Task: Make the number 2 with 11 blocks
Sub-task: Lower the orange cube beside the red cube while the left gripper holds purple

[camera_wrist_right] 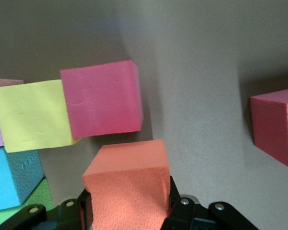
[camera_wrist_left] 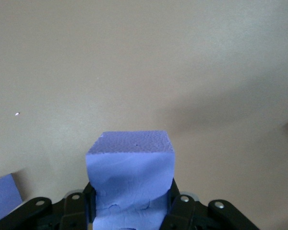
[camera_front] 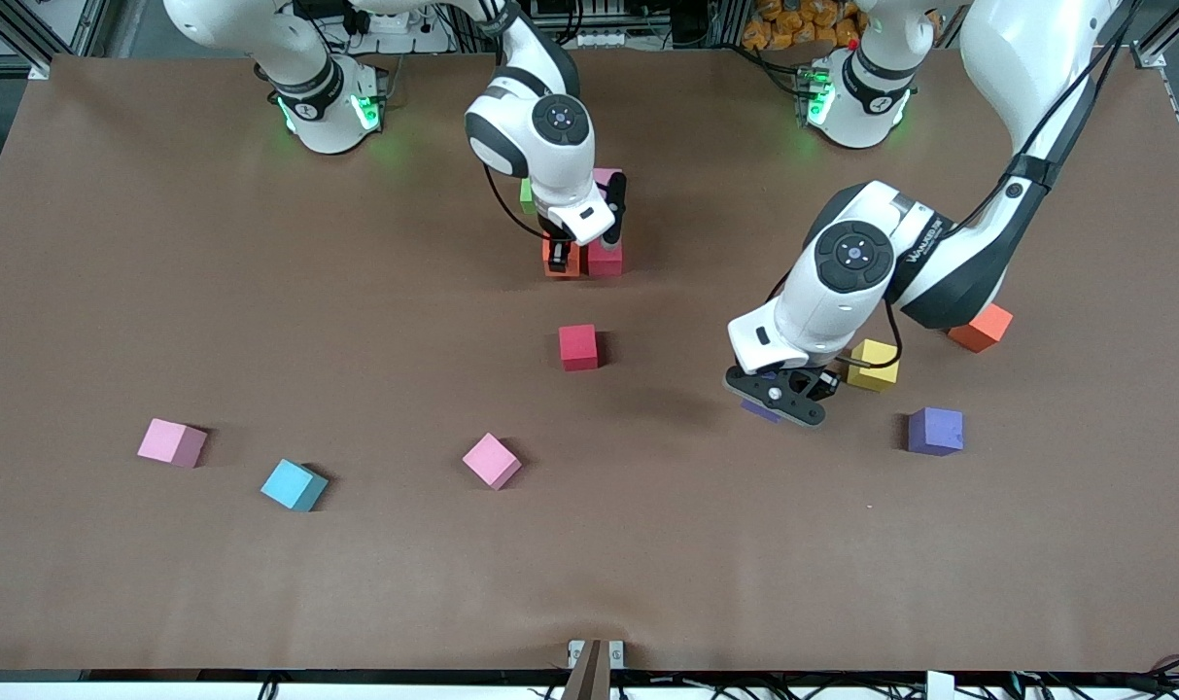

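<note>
Two cubes are in hand at once, and the digit is barely begun. Nearest the front camera lie the loose blocks: a blue cube (camera_front: 294, 484) between two pink cubes (camera_front: 172, 442) (camera_front: 492, 460), then a purple cube (camera_front: 935, 431) toward the left arm's end of the tabletop (camera_front: 589, 583). The left tool (camera_front: 781, 397) is clamped on a second purple block (camera_wrist_left: 130, 179), over bare tabletop just beside a yellow cube (camera_front: 874, 365); a red cube (camera_front: 578, 347) and an orange cube (camera_front: 980, 327) lie a little farther off. Farthest, the right tool (camera_front: 559, 251) is closed on an orange block (camera_wrist_right: 127, 184), low beside the magenta block (camera_wrist_right: 102, 98) of the started 2 (camera_front: 589, 255).

To do this step well, I judge the orange block should go down square, faces flush with its neighbour and edges in line, before the tool lets go; foam springs, so press lightly. The left arm should hold off until the right one clears.

The front view hides most of the 2 under the right arm; the right wrist view shows its yellow (camera_wrist_right: 33, 115), blue (camera_wrist_right: 12, 177) and green (camera_wrist_right: 19, 211) blocks. Both wrist views show foam squeezed between the fingers (camera_wrist_left: 180, 208).
</note>
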